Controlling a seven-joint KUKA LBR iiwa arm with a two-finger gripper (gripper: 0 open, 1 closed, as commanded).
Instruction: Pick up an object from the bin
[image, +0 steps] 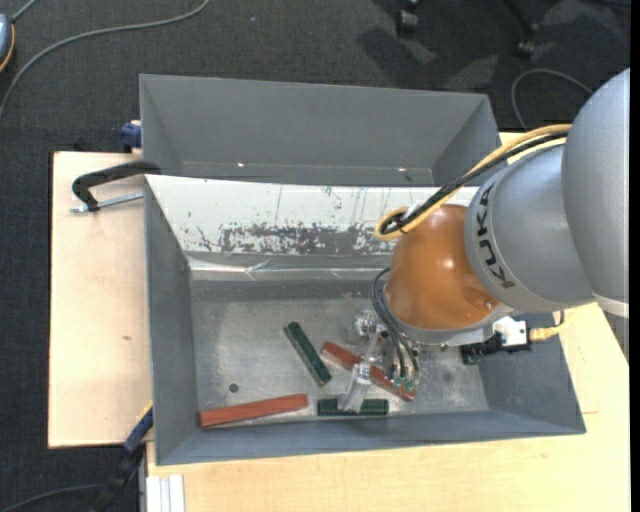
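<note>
Long red piece (340, 354), right of centre and toward the near wall. That looks like the target, and the gripper (362, 388) is down low right over it, tip at the bin (165, 330) floor. Just on the near side sits a short green block (352, 407); the tip may be on that instead, hard to call from this angle. Whether the gripper is open or closed I cannot tell, nor whether it has anything in it.

I judge this to be the grasp step: down among the pieces, nothing raised yet. The next move calls for a firm close on one piece alone, then a straight lift clear of its neighbours.

To the left, a green bar (306, 352) lies slanted, close beside the red piece and likely to get nudged. Further left along the near wall is a long red bar (253, 410), well apart. The near wall itself is close, leaving little room on that side.
</note>
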